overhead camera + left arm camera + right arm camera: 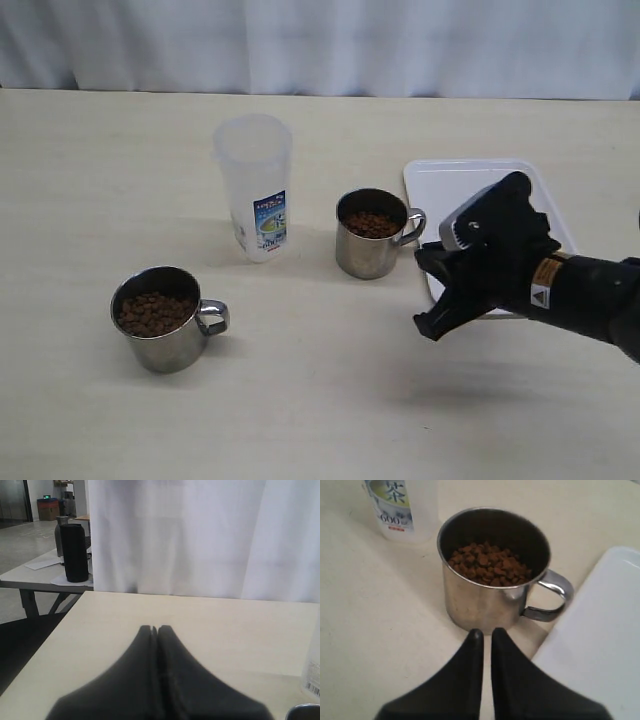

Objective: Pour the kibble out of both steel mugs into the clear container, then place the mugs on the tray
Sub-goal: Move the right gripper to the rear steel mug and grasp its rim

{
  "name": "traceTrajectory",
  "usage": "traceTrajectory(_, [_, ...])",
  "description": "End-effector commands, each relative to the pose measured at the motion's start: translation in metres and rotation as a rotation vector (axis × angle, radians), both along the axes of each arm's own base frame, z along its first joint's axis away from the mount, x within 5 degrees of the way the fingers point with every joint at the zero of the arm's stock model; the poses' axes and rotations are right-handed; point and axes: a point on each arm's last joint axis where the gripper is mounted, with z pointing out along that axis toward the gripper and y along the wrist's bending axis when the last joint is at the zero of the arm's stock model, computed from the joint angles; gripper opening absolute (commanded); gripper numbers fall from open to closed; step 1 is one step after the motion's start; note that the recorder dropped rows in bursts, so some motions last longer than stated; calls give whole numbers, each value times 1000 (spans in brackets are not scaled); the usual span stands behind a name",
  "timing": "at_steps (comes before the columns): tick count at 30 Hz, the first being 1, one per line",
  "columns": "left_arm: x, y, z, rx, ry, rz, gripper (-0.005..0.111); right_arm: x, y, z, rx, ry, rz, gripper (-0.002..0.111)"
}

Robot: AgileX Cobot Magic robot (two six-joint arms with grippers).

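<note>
Step in hand: opening approach, by my reading. Both mugs are full and the container looks empty; no pour begun, neither mug on the tray.
Left tool: black jaws pressed together, holding nothing. It points over bare bench toward the white curtain; it cannot be found in the exterior view.
Left mug: shiny stainless-steel cylindrical mug with loop handle, well to the left of the container and nearer the front edge of the bench; handle turned toward the right. Brown kibble pellets fill its lower part.
Container: tall clear plastic canister with a blue-and-white label, upright, mouth open, standing apart from both mugs.
Right mug: second steel mug, just right of the container, handle turned toward the tray, also loaded with kibble.
Right tool: jaws closed, empty, low and near this mug's wall on the side away from the container; not touching, as far as I can tell.
Tray: flat white rectangular plastic tray, right of the container, bare where visible; right arm covers part of it.
Next move calls for: parting the right jaws, moving in to the right mug, closing on its body.
Edges and room: handle sits close to the tray's rim, tight for a jaw. Wide open bench between the two mugs.
</note>
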Motion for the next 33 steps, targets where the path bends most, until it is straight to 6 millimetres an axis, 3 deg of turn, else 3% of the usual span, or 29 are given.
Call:
traceTrajectory(1, [0,0,0,-7,-9,-8,0,16,6,-11,40,7,154,4])
traceTrajectory(3, [0,0,0,-7,-9,-8,0,20,5,-14,88,-17,232,4])
traceTrajectory(10, [0,0,0,-7,-9,-8,0,37,0,-31,179,-1,206,11])
traceTrajectory(13, [0,0,0,-7,-9,-8,0,42,2,-37,173,12,220,26])
traceTrajectory(18, [0,0,0,-7,-9,-8,0,48,5,-42,199,8,226,67])
traceTrajectory(21, [0,0,0,-7,-9,-8,0,52,7,-42,259,-11,206,79])
traceTrajectory(33, [0,0,0,-3,-9,-8,0,79,14,-60,250,-56,208,80])
